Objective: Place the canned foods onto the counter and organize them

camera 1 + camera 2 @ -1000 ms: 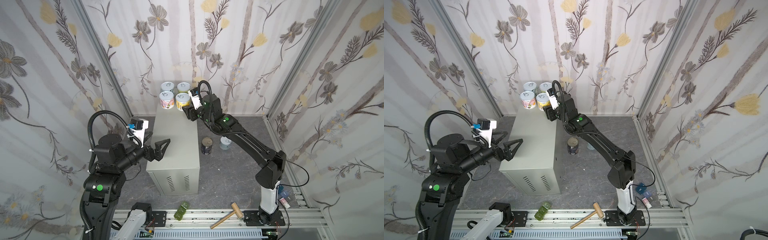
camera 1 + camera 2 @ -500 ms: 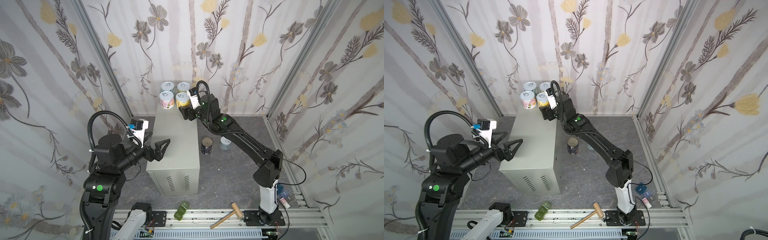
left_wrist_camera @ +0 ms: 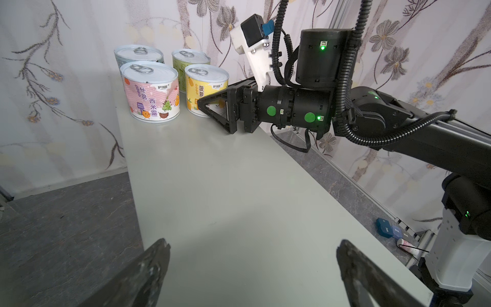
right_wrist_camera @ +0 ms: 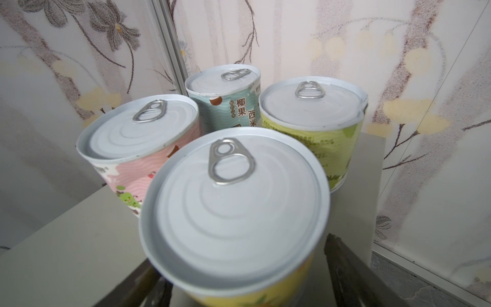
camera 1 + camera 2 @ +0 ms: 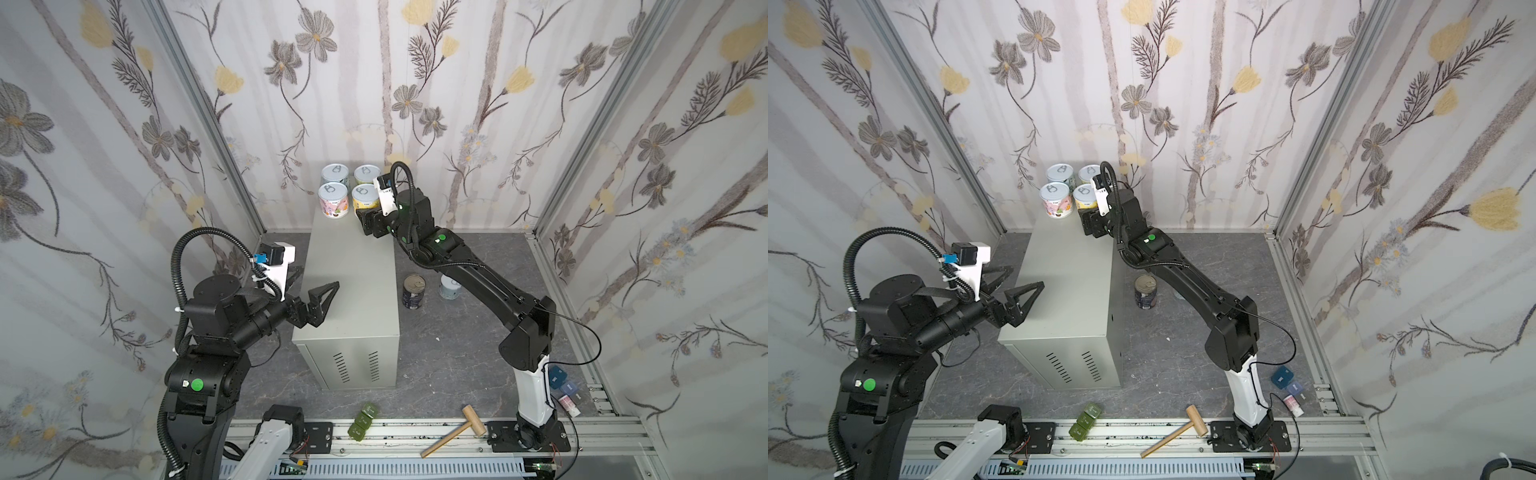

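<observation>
Several canned foods stand in a square at the far end of the counter [image 5: 349, 270]: teal [image 5: 335, 173], green [image 5: 367, 174], pink [image 5: 332, 200] and yellow [image 5: 364, 198]. My right gripper [image 5: 365, 221] is open, level with the counter top; its fingers [image 4: 342, 265] straddle the yellow can [image 4: 233, 202] with a gap on one side. My left gripper [image 3: 252, 249] hangs wide open and empty over the counter's near end [image 5: 1013, 299]. On the floor right of the counter stand a dark navy can [image 5: 413, 292] and a short pale can [image 5: 449, 289], half hidden by the right arm.
Green blocks [image 5: 363, 419] and a wooden mallet [image 5: 453, 430] lie on the front rail. Small blue boxes [image 5: 559, 380] sit by the right arm's base. Papered walls close in the back and both sides, near the cans.
The right gripper's jaws have spread apart off the yellow can, which stays standing beside the pink one. The right arm has shifted slightly left. The left arm has shifted slightly back.
</observation>
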Robot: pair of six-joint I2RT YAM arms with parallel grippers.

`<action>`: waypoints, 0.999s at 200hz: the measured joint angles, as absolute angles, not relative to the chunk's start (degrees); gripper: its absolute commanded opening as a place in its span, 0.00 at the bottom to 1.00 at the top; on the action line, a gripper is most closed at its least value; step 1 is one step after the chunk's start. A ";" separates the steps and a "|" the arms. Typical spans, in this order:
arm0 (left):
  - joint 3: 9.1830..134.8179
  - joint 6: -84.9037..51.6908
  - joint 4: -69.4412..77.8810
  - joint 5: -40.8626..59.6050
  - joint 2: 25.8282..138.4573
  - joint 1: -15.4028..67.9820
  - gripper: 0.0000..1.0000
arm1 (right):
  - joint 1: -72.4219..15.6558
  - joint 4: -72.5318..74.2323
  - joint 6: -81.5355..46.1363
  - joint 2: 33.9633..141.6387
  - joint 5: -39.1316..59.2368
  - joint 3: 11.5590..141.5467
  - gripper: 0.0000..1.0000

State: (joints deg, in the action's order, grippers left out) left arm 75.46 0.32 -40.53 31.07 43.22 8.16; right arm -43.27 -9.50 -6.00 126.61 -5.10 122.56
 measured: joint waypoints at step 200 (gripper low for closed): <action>74.87 1.52 -40.51 30.22 42.35 8.58 1.00 | -43.18 -9.65 -6.33 128.84 -5.26 125.78 0.75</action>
State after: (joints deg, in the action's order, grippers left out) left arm 74.87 1.52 -40.51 30.22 42.35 8.58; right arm -43.18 -9.65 -6.33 128.84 -5.26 125.78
